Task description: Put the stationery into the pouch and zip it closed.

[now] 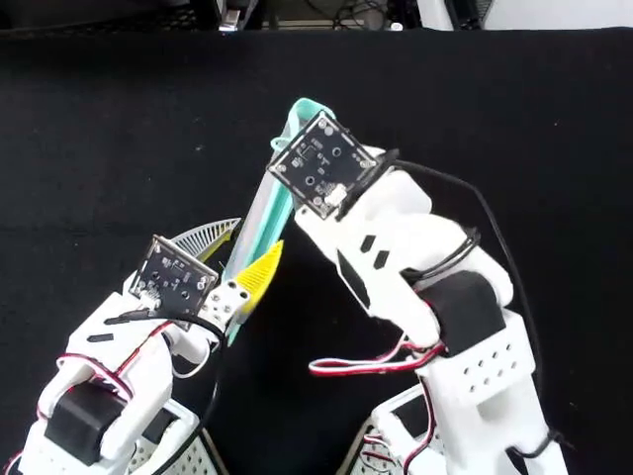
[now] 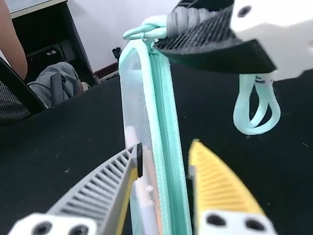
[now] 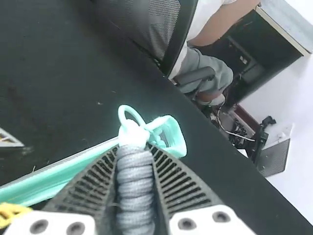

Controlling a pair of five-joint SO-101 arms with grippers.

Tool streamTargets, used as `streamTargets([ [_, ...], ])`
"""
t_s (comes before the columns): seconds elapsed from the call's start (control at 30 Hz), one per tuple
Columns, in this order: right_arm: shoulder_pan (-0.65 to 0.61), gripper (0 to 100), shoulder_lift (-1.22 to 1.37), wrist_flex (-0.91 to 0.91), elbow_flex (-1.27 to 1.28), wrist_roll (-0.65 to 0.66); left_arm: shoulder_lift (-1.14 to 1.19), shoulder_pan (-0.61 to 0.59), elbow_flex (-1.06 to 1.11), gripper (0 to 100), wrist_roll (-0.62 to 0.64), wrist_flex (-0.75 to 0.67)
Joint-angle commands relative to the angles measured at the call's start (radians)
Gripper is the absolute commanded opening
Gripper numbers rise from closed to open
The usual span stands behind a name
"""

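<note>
A mint pouch (image 1: 265, 213) with a clear mesh side is held up above the black table. My left gripper (image 2: 166, 149) straddles its near end, with the grey finger (image 2: 98, 191) on the mesh side and the yellow finger (image 2: 220, 188) on the other, partly open. A white stick-like item (image 2: 141, 193) shows through the mesh. At the far end, my right gripper (image 3: 133, 147) is shut on the grey zipper pull cord (image 3: 132, 176), which is tied to the mint loop (image 3: 166, 132). The zipper line (image 2: 164, 112) looks closed along the top.
Black cloth (image 1: 119, 129) covers the whole table, with free room on both sides of the pouch. A mint wrist strap (image 2: 257, 105) hangs from the pouch's far end. An office chair (image 3: 142, 24) stands beyond the table's far edge.
</note>
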Motion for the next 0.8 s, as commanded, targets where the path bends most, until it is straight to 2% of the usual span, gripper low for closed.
streamTargets([
  [0.0, -0.014, 1.2, -0.018, 0.005, -0.01, 0.008, -0.114, 0.004, -0.022, 22, 0.0, 0.008],
  [0.17, -0.064, 1.2, -0.021, 0.018, -0.012, 0.005, -0.253, 0.013, -0.077, 22, 0.0, 0.074],
  [0.3, -0.147, 1.2, -0.021, 0.08, -0.061, -0.002, -0.221, 0.012, -0.05, 22, 0.0, 0.071],
  [0.5, -0.172, 1.2, -0.021, 0.166, -0.17, -0.002, -0.17, 0.016, -0.044, 22, -0.002, 0.071],
  [0.67, -0.261, 1.2, -0.018, 0.253, -0.262, -0.002, -0.167, 0.124, -0.01, 22, -0.003, 0.064],
  [0.77, -0.273, 1.2, -0.015, 0.284, -0.292, -0.002, -0.157, 0.116, 0.031, 22, -0.003, 0.005],
])
